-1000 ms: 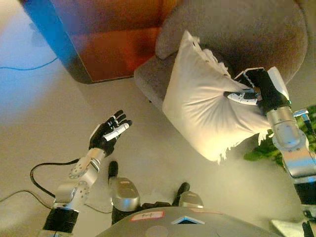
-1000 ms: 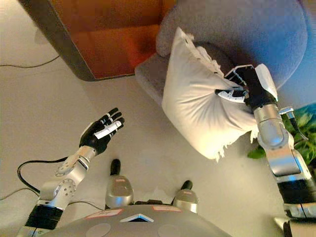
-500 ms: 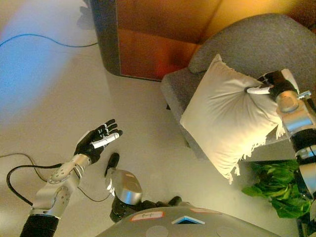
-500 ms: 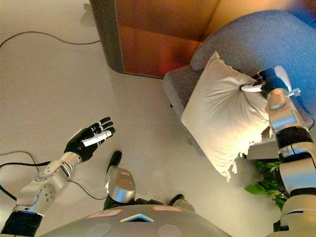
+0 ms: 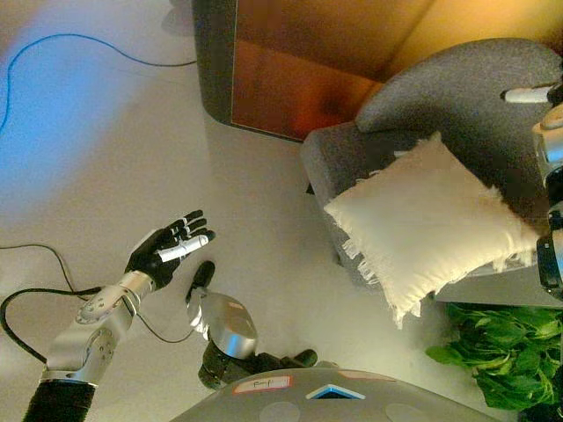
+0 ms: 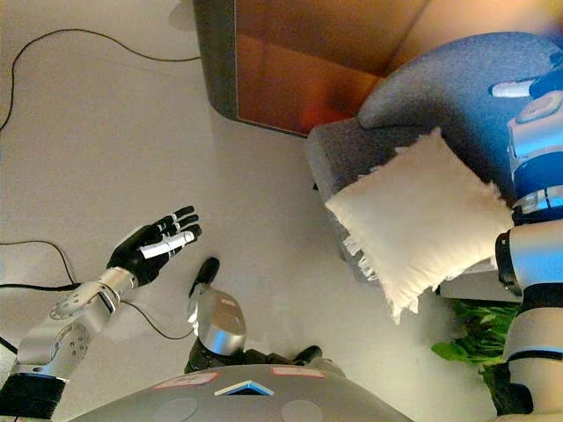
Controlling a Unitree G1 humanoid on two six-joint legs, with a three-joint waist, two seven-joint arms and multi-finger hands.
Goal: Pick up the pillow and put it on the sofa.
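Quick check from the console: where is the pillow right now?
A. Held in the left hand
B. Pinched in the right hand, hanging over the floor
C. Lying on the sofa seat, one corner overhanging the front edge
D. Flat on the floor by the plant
C: the pillow lies on the grey sofa with its lower corner past the seat edge; the right hand is up by the backrest, off it, and the left hand is open over the floor.

Setting: domestic living room. Evidence: grey upholstered sofa (image 5: 457, 114), upper right of the frame, carrying a cream fringed pillow (image 5: 427, 224); dark-framed wooden cabinet (image 5: 290, 61) with orange-brown panels, top centre; leafy green houseplant (image 5: 497, 352), lower right corner; pale plain floor (image 5: 106, 158) across the left half, a thin cable (image 5: 79, 44) trailing along it, upper left.
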